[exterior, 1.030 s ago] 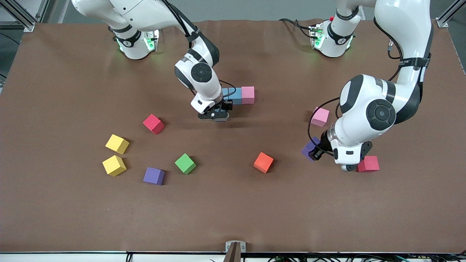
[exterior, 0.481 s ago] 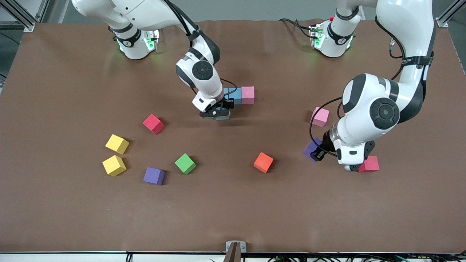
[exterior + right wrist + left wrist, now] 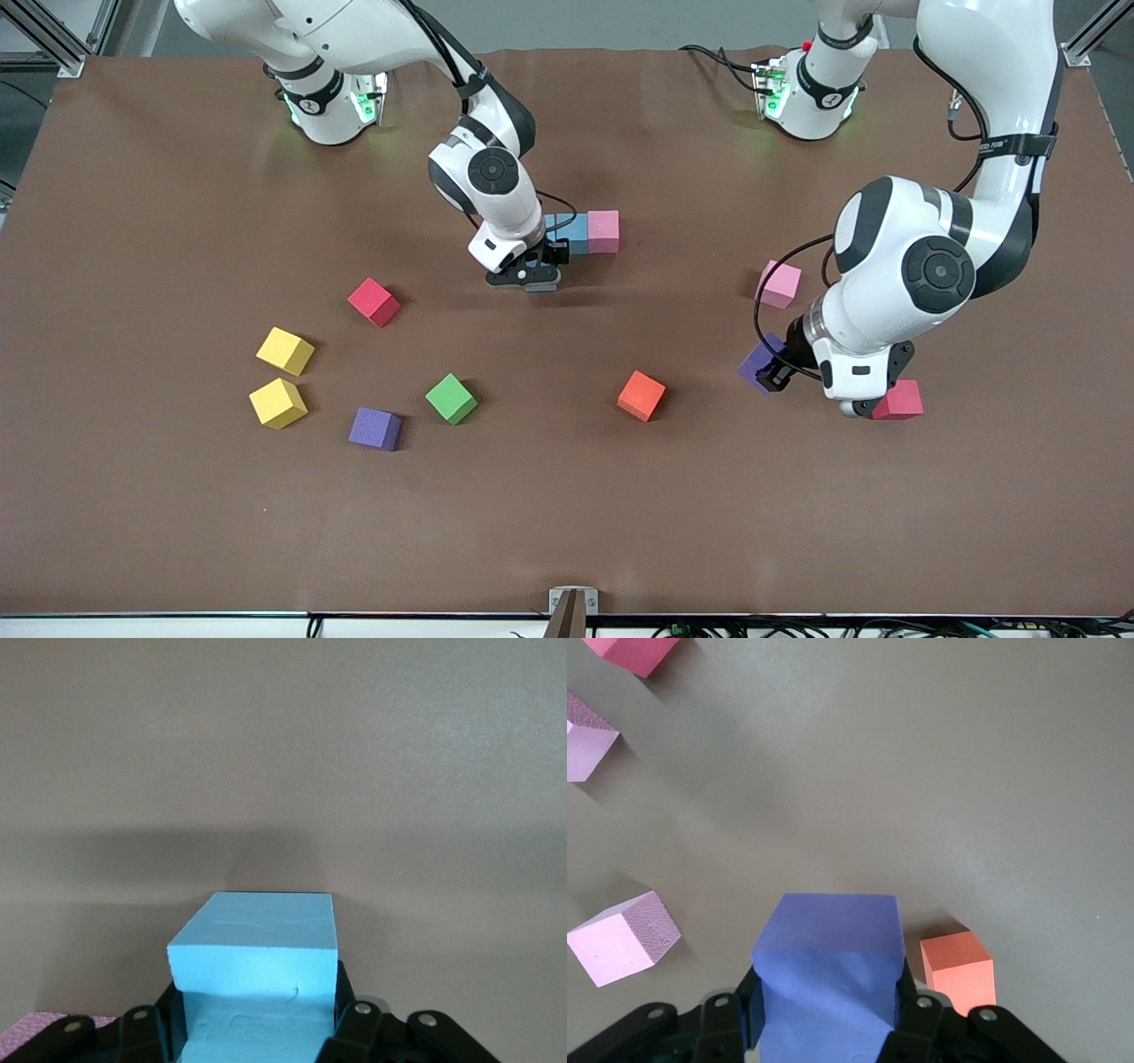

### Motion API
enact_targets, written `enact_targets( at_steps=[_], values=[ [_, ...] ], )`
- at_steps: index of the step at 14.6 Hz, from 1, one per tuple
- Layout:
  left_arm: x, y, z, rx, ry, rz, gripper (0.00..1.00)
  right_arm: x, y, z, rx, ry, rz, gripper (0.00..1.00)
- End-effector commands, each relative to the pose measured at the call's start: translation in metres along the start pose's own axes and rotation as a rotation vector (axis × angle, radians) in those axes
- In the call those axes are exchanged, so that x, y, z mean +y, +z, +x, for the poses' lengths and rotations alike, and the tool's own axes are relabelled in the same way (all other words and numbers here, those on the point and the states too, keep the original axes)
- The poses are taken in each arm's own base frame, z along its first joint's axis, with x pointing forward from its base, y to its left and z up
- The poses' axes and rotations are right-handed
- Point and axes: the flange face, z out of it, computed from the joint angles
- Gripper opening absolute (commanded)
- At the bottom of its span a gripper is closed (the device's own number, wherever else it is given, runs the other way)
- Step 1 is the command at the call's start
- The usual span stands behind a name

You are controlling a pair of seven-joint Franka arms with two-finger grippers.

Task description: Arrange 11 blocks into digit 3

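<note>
My left gripper (image 3: pixel 769 370) is shut on a purple block (image 3: pixel 828 957), high over the table beside a pink block (image 3: pixel 780 283) and a red cube (image 3: pixel 899 399). My right gripper (image 3: pixel 529 280) is shut on a light blue block (image 3: pixel 257 966), which the hand hides in the front view. It hangs just beside a light blue block (image 3: pixel 567 233) that touches a pink block (image 3: pixel 603 230). Loose on the table lie an orange block (image 3: pixel 641 395), a green block (image 3: pixel 451 398), a purple block (image 3: pixel 375 429) and two yellow blocks (image 3: pixel 285 351) (image 3: pixel 277 403).
A second red cube (image 3: pixel 373 301) lies toward the right arm's end, farther from the front camera than the green block. The brown mat (image 3: pixel 567 514) stretches bare along the edge nearest that camera.
The left gripper has shifted slightly with the purple block toward the pink block. The right gripper is still beside the light blue and pink pair.
</note>
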Motion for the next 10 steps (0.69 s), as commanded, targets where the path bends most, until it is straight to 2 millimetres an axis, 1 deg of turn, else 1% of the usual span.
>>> enact_targets(
  at_steps=[1,7,10],
  values=[
    [-0.0033,-0.0105,-0.0028,-0.015,-0.019,-0.004,0.01,0.0061,-0.0048,-0.0105,0.008,0.008,-0.011,0.01],
    [-0.003,-0.0112,-0.0027,-0.014,-0.017,-0.005,0.01,0.0036,-0.0045,-0.0131,0.006,0.007,-0.01,0.01],
    [-0.0032,-0.0085,-0.0025,-0.017,-0.018,-0.002,0.01,0.0032,-0.0037,-0.0139,0.005,0.013,-0.01,0.01]
  ],
)
